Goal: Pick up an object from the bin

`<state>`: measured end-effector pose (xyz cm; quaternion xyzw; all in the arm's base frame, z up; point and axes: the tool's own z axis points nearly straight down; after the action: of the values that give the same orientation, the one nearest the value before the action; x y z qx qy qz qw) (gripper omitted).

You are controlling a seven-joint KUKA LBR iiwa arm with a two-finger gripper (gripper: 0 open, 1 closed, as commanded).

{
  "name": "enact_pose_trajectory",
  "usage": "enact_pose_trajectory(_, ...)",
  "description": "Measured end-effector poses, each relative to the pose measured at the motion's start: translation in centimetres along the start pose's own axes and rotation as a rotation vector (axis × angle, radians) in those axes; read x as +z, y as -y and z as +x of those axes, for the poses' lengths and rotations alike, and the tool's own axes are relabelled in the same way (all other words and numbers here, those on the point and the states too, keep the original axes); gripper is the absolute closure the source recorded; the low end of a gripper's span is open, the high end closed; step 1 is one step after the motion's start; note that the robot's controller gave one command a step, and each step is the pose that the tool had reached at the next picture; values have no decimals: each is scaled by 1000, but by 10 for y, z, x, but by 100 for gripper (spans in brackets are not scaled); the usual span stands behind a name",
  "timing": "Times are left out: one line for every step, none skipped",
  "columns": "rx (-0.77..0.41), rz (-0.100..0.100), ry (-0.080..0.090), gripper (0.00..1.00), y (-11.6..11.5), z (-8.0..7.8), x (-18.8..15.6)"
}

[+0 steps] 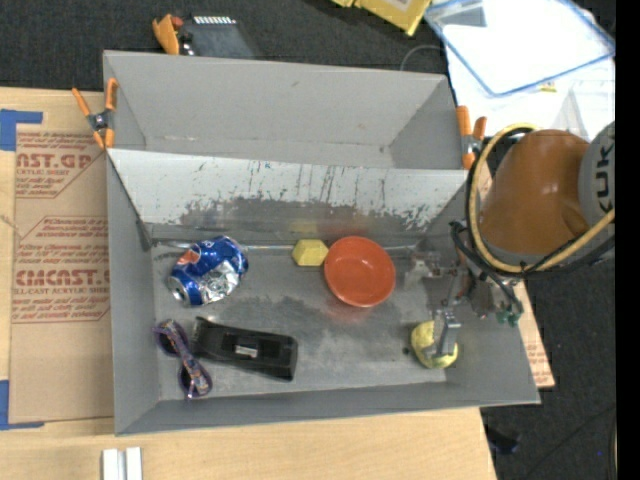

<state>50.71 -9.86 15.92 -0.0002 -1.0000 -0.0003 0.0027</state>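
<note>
My gripper hangs low in the bin's front right corner. It is directly over a small yellow-green rounded thing, like a little fruit, which lies on the bin floor and is partly hidden under it. An orange bowl stands upright just left of the gripper, near the middle of the bin. Next to the bowl's left side lies a small yellow block.
A crushed blue can lies at the left. In front of it are a black rectangular device and a purple-patterned pair of glasses by the front left corner. The arm with its orange cover and cables overhangs the right wall.
</note>
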Motion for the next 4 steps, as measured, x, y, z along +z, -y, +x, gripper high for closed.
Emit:
enact_pose_trajectory(-1, 1, 6, 0, 0, -2, -3)
enact_pose_trajectory(172, 0, 16, 0, 20, 3, 38)
enact_pose_trajectory(233, 0, 3, 0, 37, 12, 51)
enact_pose_trajectory(256, 0, 6, 0, 48, 22, 57)
